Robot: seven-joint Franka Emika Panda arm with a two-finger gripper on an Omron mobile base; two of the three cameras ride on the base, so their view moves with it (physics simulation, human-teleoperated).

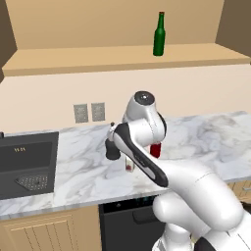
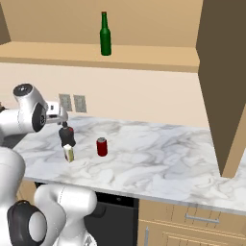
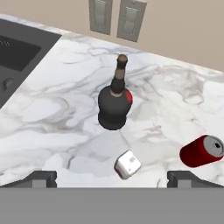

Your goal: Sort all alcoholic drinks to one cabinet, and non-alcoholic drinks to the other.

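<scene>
Black bottle (image 3: 114, 105) is the thing of this step, in my judgement: squat, round-bellied, with a thin neck, and it stands upright on the marble counter (image 3: 52, 113). I take this bottle as the landmark. The gripper (image 3: 112, 177) hovers above and a little in front of it, with the jaws spread fully and nothing between them. The small white carton (image 3: 127, 164) stands just in front of the bottle, near but apart from it. The red can (image 3: 202, 151) stands further off to one side of the bottle, well apart. The green bottle (image 1: 159, 35) already stands upright inside the open wall cabinet (image 1: 122, 58), high above and behind the black bottle, so one alcoholic drink looks sorted.

To do the step well, the gripper should come down centred on the belly of the bottle, not on the neck, because the neck is thin and the bottle could swing. The carton is close, so the finger on that side must pass between carton and bottle without pushing the carton over. From the right base view the gap there is hard to judge; it may be narrow. Close only when both fingers are level with the widest part, then lift straight up before carrying it to the green bottle's shelf.
</scene>
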